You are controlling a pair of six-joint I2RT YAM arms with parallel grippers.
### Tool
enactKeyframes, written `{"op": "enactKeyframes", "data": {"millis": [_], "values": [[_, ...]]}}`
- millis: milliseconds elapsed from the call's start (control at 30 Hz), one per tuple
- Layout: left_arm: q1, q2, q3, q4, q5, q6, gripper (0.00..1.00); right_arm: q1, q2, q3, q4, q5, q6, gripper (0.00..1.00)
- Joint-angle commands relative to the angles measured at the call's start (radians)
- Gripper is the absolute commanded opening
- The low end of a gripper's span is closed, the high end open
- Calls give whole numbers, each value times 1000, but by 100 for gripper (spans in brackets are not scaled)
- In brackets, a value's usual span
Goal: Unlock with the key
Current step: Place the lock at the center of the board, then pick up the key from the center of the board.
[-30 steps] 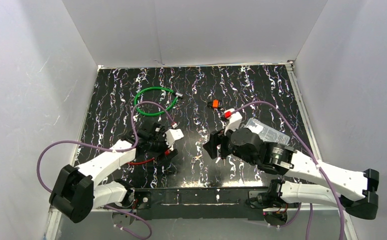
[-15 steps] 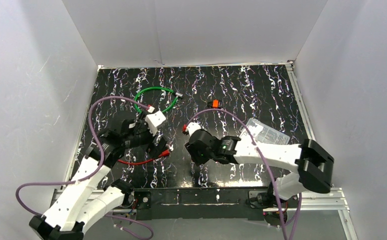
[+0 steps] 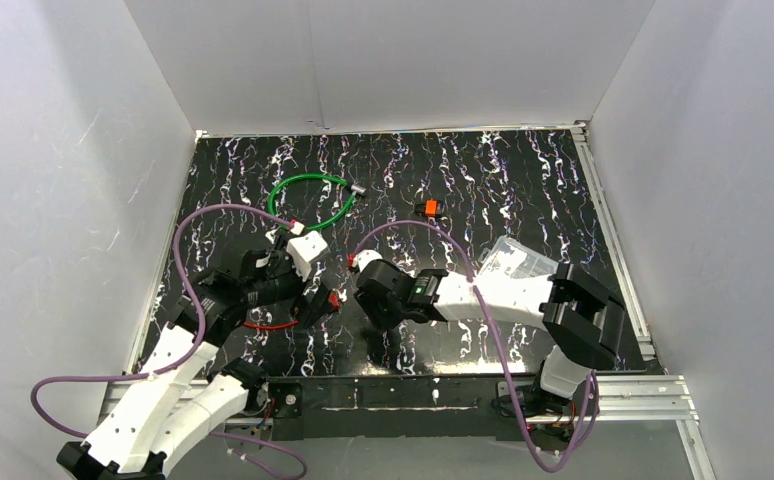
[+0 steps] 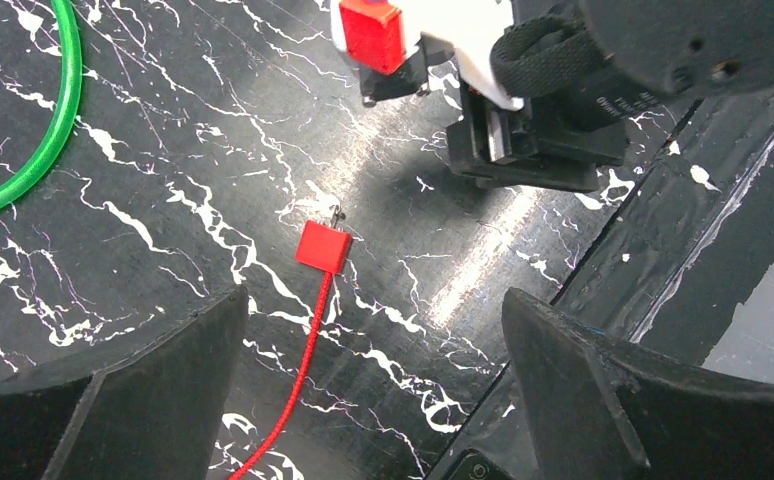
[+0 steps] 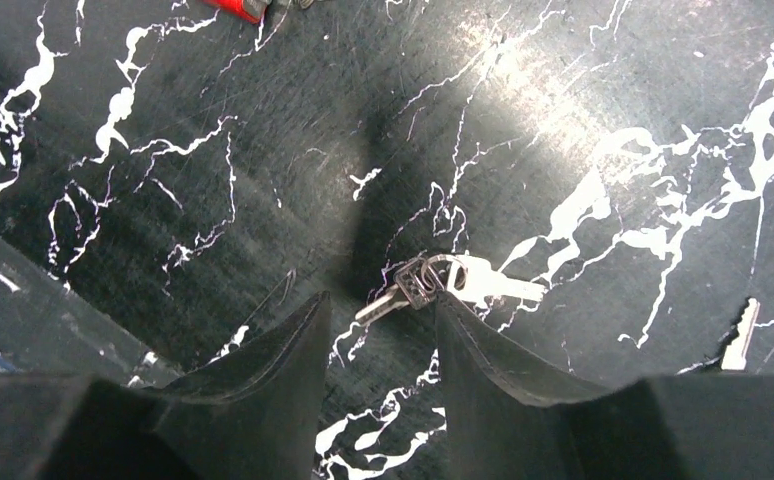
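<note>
**Stage: early; nothing is unlocked yet.** The small red block lock, on its thin red cable, lies on the black marbled table. It is directly below my left gripper, whose jaws stand wide and empty. Just to the right of the lock, the silver key on its ring lies flat. My right gripper hangs over it, jaws half narrowed with nothing between them. Whether a fingertip touches the ring I cannot tell. Still to do: grasp the key, steady the lock, insert, turn. Compared with a second ago, my right arm has swung in over the key and narrowed, and my left has drawn back from the lock and spread fully.
</note>
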Motion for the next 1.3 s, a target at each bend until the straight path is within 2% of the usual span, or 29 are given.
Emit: {"op": "enactKeyframes", "data": {"millis": [0, 300, 833, 1000, 1133, 1267], "values": [[6, -24, -9, 12, 11, 4, 98, -1, 40, 62, -1, 35, 14, 48], [6, -46, -3, 17, 9, 24, 98, -1, 85, 93, -67, 96, 42, 39], [6, -68, -1, 28, 29, 11, 98, -1, 114, 81, -78, 93, 95, 38], [6, -68, -1, 31, 39, 11, 98, -1, 127, 74, -53, 82, 104, 35], [6, -65, -1, 34, 51, 13, 98, -3, 133, 68, -39, 86, 115, 29], [6, -66, -1, 33, 70, 25, 98, -7, 124, 47, -22, 91, 135, 14]]}}
